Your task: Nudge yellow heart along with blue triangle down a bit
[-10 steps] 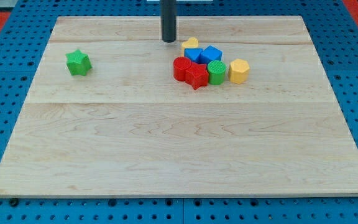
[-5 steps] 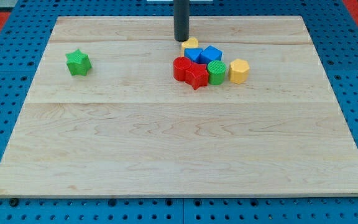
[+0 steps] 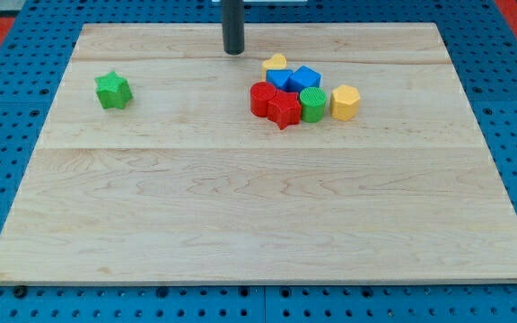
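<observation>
The yellow heart (image 3: 276,63) lies at the top of a tight cluster near the view's top middle. The blue triangle (image 3: 279,78) sits just below it, touching it. A blue cube (image 3: 305,78) is beside the triangle on the right. My tip (image 3: 232,51) is up and to the left of the yellow heart, a short gap away and not touching it.
The cluster also holds a red cylinder (image 3: 261,99), a red star (image 3: 284,111), a green cylinder (image 3: 312,104) and a yellow hexagon (image 3: 345,102). A green star (image 3: 113,91) sits alone at the left. The wooden board (image 3: 258,224) ends just above my tip.
My tip first moved right until it was right by the yellow heart, then moved back left and slightly up. The blocks have not visibly moved.
</observation>
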Robot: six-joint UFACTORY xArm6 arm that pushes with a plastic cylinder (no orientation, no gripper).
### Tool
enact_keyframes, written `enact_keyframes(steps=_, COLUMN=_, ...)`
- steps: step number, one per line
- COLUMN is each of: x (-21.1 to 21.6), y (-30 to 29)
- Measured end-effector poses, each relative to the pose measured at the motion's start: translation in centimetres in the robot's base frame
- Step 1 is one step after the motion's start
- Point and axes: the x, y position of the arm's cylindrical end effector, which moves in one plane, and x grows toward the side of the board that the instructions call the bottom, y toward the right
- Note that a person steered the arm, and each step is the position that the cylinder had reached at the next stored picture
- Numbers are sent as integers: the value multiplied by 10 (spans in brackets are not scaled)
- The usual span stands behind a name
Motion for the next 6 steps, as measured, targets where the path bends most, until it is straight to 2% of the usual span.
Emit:
enact_keyframes(steps=1, x=6, y=0)
enact_keyframes(steps=4, x=9, y=51)
enact_keyframes(steps=6, x=14, y=51)
